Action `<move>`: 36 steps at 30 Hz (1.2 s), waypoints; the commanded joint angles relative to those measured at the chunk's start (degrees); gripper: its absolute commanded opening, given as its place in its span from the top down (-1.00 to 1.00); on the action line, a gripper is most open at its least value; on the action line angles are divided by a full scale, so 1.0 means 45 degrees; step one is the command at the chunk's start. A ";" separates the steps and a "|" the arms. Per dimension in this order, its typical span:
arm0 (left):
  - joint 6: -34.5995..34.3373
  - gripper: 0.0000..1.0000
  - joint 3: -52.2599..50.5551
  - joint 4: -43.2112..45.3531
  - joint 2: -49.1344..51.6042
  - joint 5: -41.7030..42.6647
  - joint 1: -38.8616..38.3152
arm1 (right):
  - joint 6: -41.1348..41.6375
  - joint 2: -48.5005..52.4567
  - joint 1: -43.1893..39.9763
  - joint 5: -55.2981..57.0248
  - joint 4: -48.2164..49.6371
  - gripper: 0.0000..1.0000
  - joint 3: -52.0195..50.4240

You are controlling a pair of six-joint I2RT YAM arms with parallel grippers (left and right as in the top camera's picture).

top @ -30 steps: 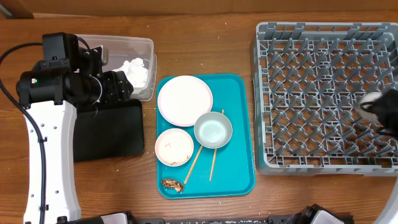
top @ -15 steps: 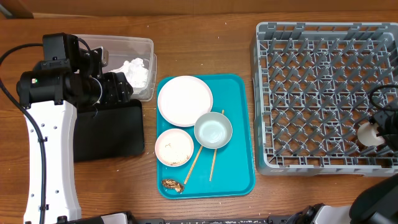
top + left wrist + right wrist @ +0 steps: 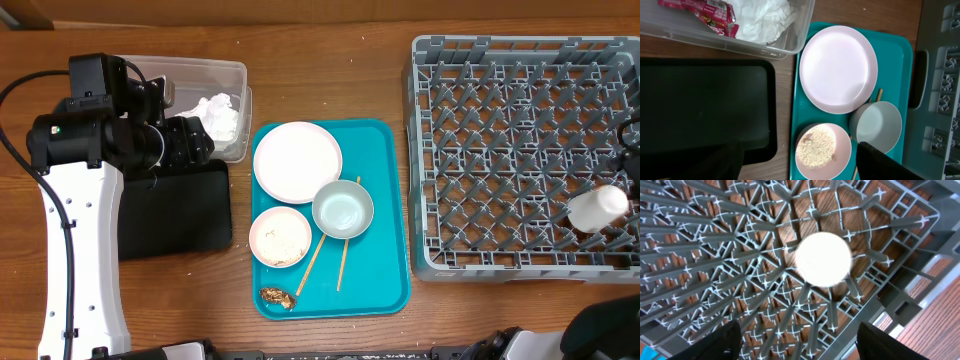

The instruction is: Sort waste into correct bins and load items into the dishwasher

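- Cup (image 3: pixel 598 208) inside the dish rack (image 3: pixel 500 120), close to its front right corner, straight ahead of the right hand (image 3: pixel 802 342) and clear of both fingers (image 3: pixel 720 342).
- Seen end-on as a white disc from the right wrist and as a tilted, longer shape from overhead, so probably leaning against the pegs, not upright; mouth up or down not discernible.
- Right hand spread wide, gripping nothing, well back from the cup. Judged: cup loaded, propped by the lattice so as not to roll.
- Left hand (image 3: pixel 800 155) likewise spread wide and empty, hanging over the seam between the black tray (image 3: pixel 700 105) and the teal tray (image 3: pixel 390 200).
- In that hand's wrist view, between its fingers: small white bowl (image 3: pixel 822 147) with loose rice (image 3: pixel 815 150) heaped inside.
- Just beyond the bowl: white plate (image 3: pixel 838 67), bare; to the hand's right: grey bowl (image 3: pixel 876 127), touching the plate's edge.
- Farther ahead and to the hand's left: clear tub (image 3: pixel 790 47) holding the red wrapper (image 3: pixel 710 10) and the tissue (image 3: pixel 762 17), so dry rubbish looks sorted.
- Black tray empty beside the bowl, presumably kept for food waste.
- Chopsticks (image 3: pixel 318 255) and brown scrap (image 3: pixel 277 296) on the teal tray, nearer the front of the worktop (image 3: pixel 330 70) than the left hand.
- Likely next target: rice bowl, given the hand's position near it.
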 commanded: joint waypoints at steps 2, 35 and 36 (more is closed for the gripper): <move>-0.0034 -0.49 0.0117 -0.0029 0.0039 -0.0087 0.0015 | -0.0029 -0.0199 0.0039 -0.0452 -0.0199 -0.50 0.0219; -0.0034 -0.59 0.0112 -0.0262 0.0044 -0.0121 0.0015 | -0.0117 0.2171 1.4600 -0.0889 0.3716 -0.36 -0.2225; -0.0039 -0.58 0.0112 -0.0267 0.0044 -0.0121 0.0015 | -0.0112 0.2443 1.4668 -0.0743 0.3716 -0.35 -0.2229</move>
